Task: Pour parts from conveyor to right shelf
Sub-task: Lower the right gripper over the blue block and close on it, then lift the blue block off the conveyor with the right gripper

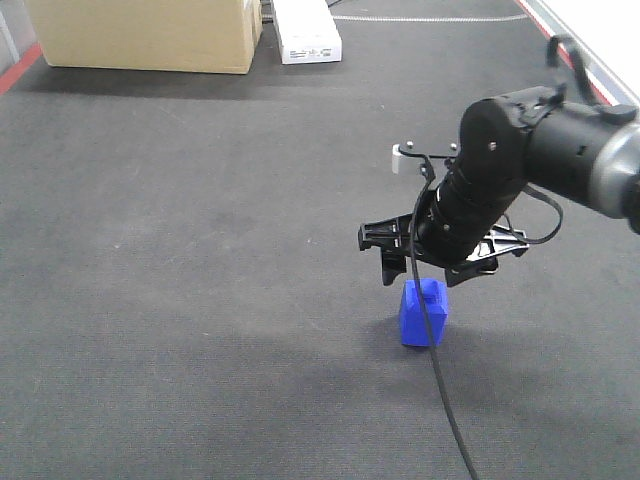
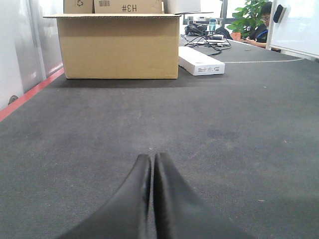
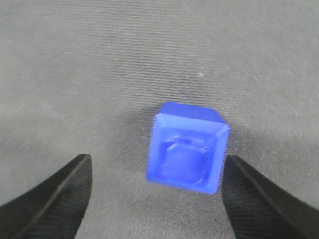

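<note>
- My right gripper is wide open and holds nothing.
- The blue block stands on the conveyor below me, off-centre between my fingers.
- I should centre over it first, then descend and close.

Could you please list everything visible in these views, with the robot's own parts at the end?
blue block: one, bright blue, standing on the belt, near side, right of centre.
conveyor belt: one, dark grey, red strips along its edges.
cardboard box: one large, brown, at the belt's far left.
flat carton: one, white, just right of the cardboard box.
person: one, partly visible beyond the belt, far right.
plant: one, green, beside the person.
left gripper: one, black, shut, empty, well above bare belt.
right gripper: one, black, open, fingers either side of the blue block.
</note>
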